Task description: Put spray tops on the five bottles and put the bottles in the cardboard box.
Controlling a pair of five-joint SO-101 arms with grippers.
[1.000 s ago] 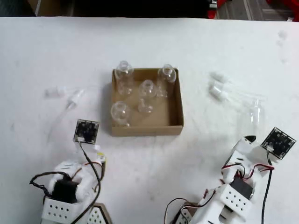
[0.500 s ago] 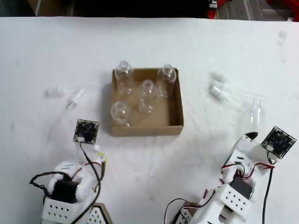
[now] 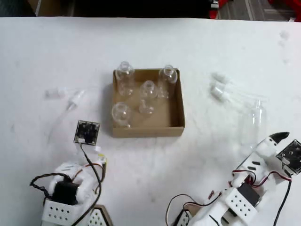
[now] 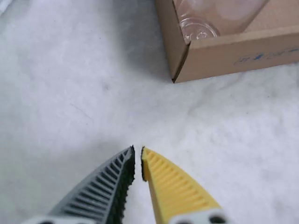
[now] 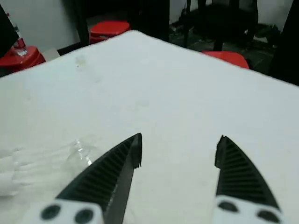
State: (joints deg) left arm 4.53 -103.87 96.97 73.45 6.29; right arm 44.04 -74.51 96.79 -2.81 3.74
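The cardboard box sits mid-table with several clear open-necked bottles standing in it. One more clear bottle lies on the white table to the right, and it shows faintly in the right wrist view as the bottle. Clear spray tops lie right of the box and left of it. My right gripper is open and empty, near the front right corner, just right of the lying bottle. My left gripper is shut over bare table, short of the box's corner.
The left arm's base and the right arm's base stand at the table's front edge. Red stools and dark furniture are beyond the table's far side. Bare white cloth surrounds the box.
My right arm has swung to the right, away from the lying bottle and toward the table's right edge. The left arm, box and bottles have not moved.
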